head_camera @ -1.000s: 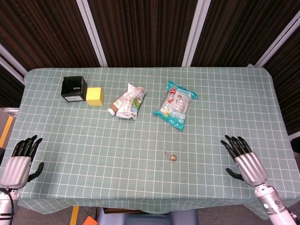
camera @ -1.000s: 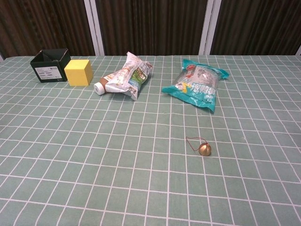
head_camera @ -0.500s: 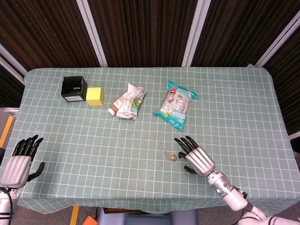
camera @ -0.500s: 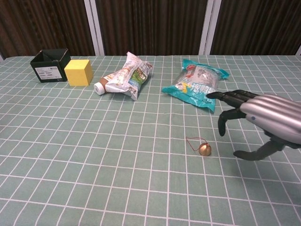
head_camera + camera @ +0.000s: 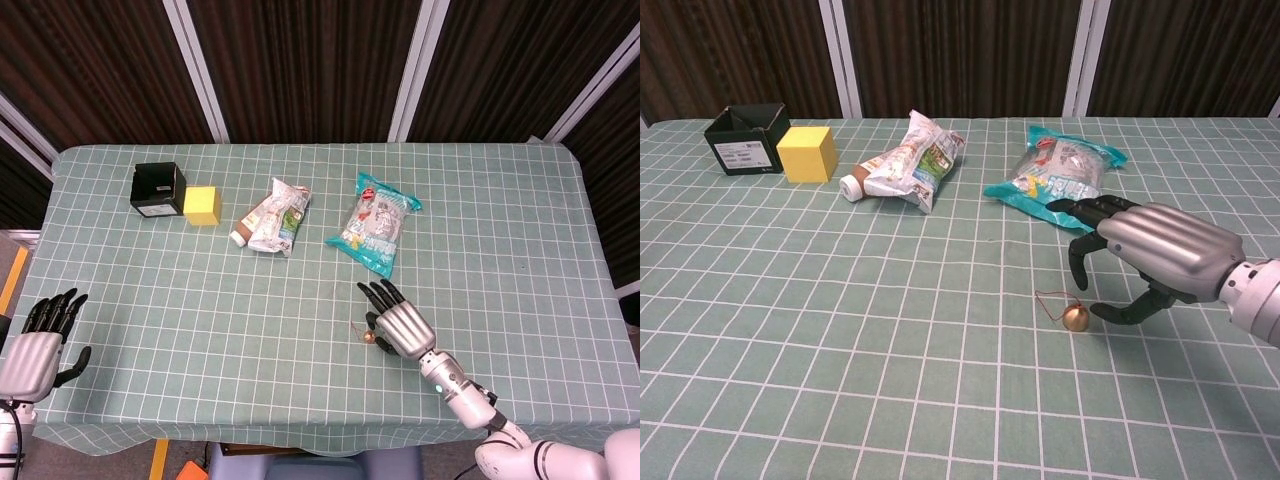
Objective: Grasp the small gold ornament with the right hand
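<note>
The small gold ornament (image 5: 1075,318) is seen lying on the checked tablecloth (image 5: 840,330), in front of the teal snack bag (image 5: 1060,178) and well apart from it, with its thin red loop (image 5: 1048,300) trailing to the left of it.

The right hand (image 5: 1140,255) is poised just right of the ornament, fingers (image 5: 1077,265) spread and curled down over it, thumb tip low at the ornament's right side. Nothing is held yet; whether the thumb touches the ornament cannot be told.

The left hand (image 5: 40,345) is parked at the near-left table edge, far left of the ornament, fingers apart, nothing in it.

Risks, as judged:
- The ornament is round and small; it could be rolled away leftward if the thumb arrives before the fingers close from the far side.
- The loop could be snagged or pinched instead of the body, giving a dangling, insecure hold.
- The cloth could be bunched if the fingertips are pressed down too hard.

View differences:
- Chest view: the gap under the curled fingers and the thumb position are shown clearly; the left hand is not shown.
- Head view: the ornament (image 5: 370,336) is visible beside the thumb, and both hands are shown.
</note>
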`<action>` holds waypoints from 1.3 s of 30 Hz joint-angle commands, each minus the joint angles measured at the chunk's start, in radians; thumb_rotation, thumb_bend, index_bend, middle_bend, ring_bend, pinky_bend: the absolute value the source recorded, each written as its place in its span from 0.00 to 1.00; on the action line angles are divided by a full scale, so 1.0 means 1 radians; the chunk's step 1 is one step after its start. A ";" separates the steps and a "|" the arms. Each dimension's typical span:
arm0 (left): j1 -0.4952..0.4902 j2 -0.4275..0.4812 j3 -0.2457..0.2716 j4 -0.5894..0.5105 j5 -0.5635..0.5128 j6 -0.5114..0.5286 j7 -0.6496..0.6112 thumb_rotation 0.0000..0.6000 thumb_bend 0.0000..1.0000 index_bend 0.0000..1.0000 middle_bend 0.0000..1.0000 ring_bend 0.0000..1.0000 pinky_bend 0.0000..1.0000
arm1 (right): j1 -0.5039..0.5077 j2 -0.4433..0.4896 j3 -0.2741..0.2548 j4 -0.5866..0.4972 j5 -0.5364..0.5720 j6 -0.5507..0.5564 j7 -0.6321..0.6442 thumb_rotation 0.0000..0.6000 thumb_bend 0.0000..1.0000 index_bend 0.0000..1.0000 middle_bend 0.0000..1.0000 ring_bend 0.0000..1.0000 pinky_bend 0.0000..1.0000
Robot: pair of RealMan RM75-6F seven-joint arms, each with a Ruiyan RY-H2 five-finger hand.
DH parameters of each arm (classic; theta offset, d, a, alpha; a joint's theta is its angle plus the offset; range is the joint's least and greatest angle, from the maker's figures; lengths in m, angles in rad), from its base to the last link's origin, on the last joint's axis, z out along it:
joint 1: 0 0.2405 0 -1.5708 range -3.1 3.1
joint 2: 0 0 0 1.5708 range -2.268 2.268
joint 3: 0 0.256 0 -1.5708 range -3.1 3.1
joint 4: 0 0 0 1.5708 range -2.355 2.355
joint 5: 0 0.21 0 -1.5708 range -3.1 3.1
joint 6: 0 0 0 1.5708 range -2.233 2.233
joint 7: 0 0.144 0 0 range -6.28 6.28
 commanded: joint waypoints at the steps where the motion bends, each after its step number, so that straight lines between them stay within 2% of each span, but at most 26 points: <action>1: -0.001 -0.001 0.002 0.000 -0.001 -0.004 0.005 1.00 0.42 0.00 0.00 0.00 0.07 | 0.008 -0.005 -0.003 0.009 0.007 -0.005 0.004 1.00 0.42 0.66 0.07 0.00 0.00; 19: -0.006 0.000 0.002 -0.001 -0.011 -0.016 0.027 1.00 0.42 0.00 0.00 0.00 0.07 | 0.039 -0.028 -0.027 0.033 0.038 -0.013 0.017 1.00 0.44 0.67 0.08 0.00 0.00; 24: -0.006 0.002 0.004 -0.001 -0.011 -0.018 0.025 1.00 0.42 0.00 0.00 0.00 0.07 | 0.043 -0.032 -0.032 0.032 0.047 -0.013 0.011 1.00 0.48 0.67 0.09 0.00 0.00; 39: -0.007 0.006 0.004 -0.001 -0.013 -0.022 0.019 1.00 0.42 0.00 0.00 0.00 0.07 | 0.049 -0.033 -0.043 0.030 0.054 0.007 0.015 1.00 0.54 0.73 0.12 0.00 0.00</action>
